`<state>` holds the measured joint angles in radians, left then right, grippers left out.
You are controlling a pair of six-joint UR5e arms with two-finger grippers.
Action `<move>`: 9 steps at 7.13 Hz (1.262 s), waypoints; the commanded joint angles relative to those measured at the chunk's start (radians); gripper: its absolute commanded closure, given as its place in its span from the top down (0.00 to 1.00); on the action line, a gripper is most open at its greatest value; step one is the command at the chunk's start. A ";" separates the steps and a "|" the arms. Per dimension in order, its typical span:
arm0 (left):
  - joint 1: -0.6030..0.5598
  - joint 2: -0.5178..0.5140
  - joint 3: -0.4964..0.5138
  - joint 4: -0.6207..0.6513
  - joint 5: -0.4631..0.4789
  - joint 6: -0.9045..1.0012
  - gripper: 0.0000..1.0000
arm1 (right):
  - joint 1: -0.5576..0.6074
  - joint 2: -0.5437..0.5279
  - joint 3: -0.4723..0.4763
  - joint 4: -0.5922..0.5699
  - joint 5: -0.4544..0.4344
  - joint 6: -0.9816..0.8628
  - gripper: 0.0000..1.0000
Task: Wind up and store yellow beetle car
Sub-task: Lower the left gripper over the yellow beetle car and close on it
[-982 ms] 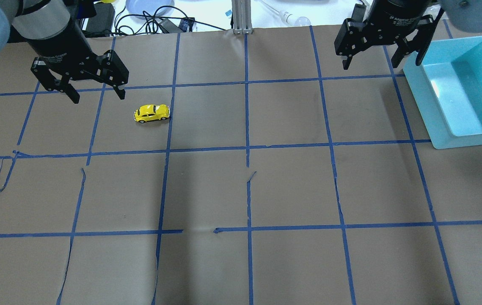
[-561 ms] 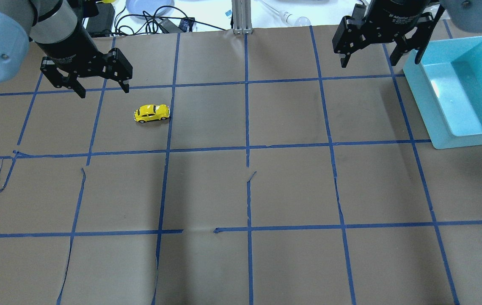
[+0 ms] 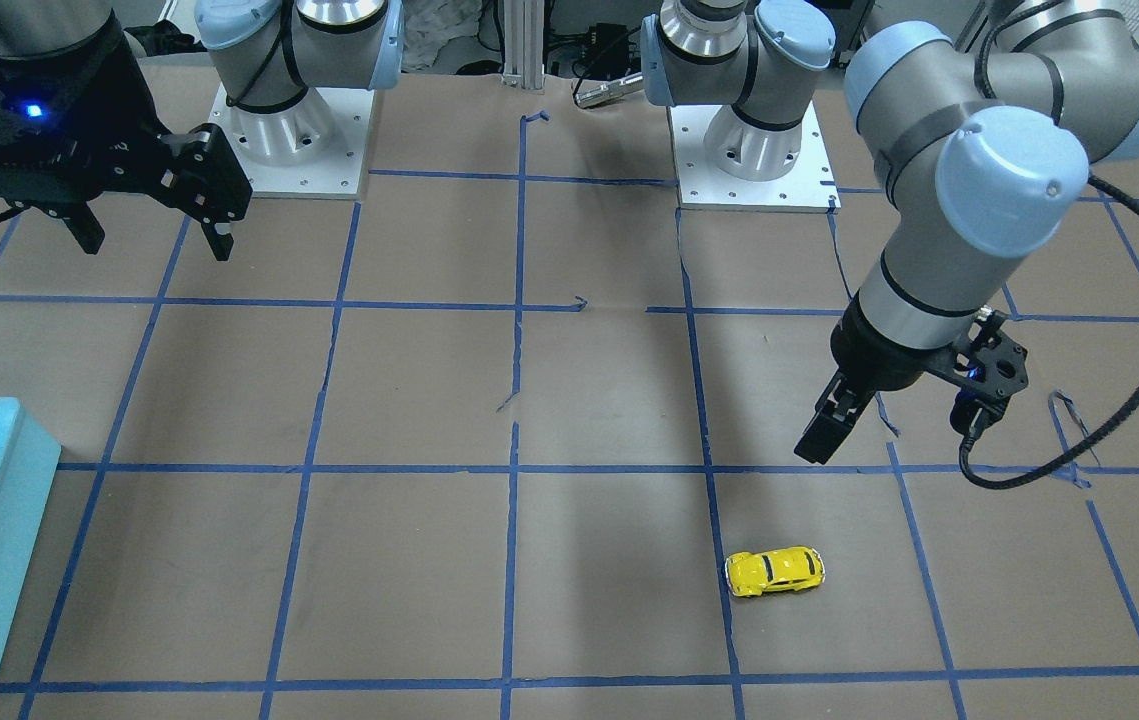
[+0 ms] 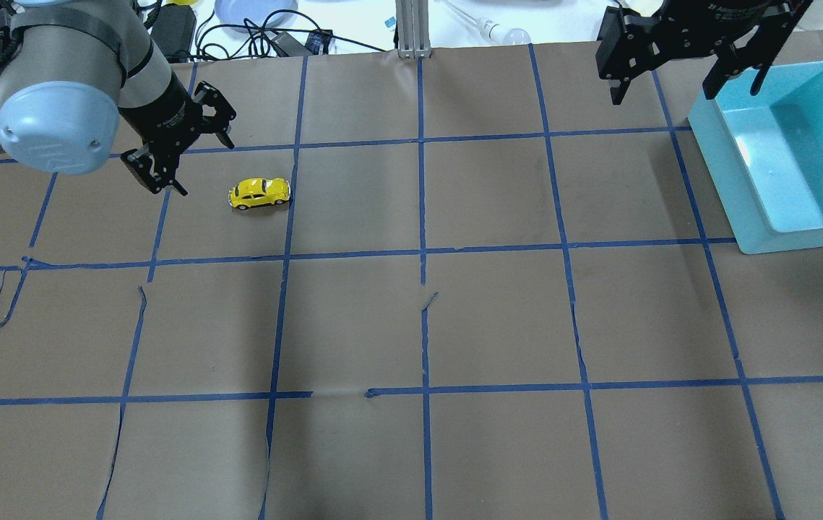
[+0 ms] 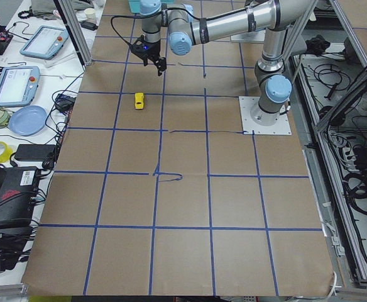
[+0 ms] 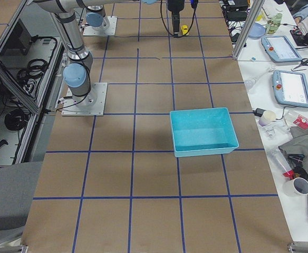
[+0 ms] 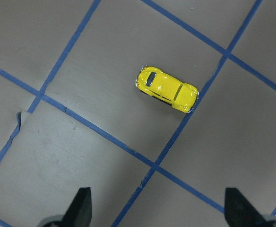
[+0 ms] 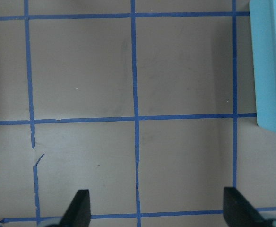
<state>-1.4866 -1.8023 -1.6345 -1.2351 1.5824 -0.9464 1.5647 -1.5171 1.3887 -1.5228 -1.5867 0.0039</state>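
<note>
A table covered in brown paper (image 4: 498,318) with a blue tape grid is seen. An open turquoise plastic bin (image 4: 733,184) is set at its far right corner. The black two-finger right gripper (image 4: 660,97) is held above the paper just beside the bin, its jaws spread wide and nothing gripped. The black left gripper (image 4: 207,168) is likewise spread wide and empty, pointing down, near the car. The small glossy yellow beetle toy car (image 4: 259,193) is found on its wheels beside a tape line, well apart from the bin.
</note>
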 commanded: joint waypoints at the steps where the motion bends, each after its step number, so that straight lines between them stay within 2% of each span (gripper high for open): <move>1: 0.002 -0.108 0.010 0.083 -0.002 -0.276 1.00 | -0.001 0.021 -0.022 0.006 0.037 -0.013 1.00; 4: 0.002 -0.239 0.028 0.288 -0.001 -0.393 1.00 | -0.005 0.051 -0.054 0.007 0.017 -0.008 1.00; 5: 0.002 -0.267 0.044 0.298 0.001 -0.394 1.00 | -0.011 0.052 -0.054 0.006 -0.013 -0.007 1.00; 9: 0.002 -0.337 0.048 0.299 0.002 -0.488 1.00 | -0.038 0.037 -0.034 0.027 -0.001 0.004 1.00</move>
<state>-1.4849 -2.1216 -1.5831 -0.9364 1.5835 -1.4164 1.5302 -1.4672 1.3502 -1.5128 -1.5900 0.0057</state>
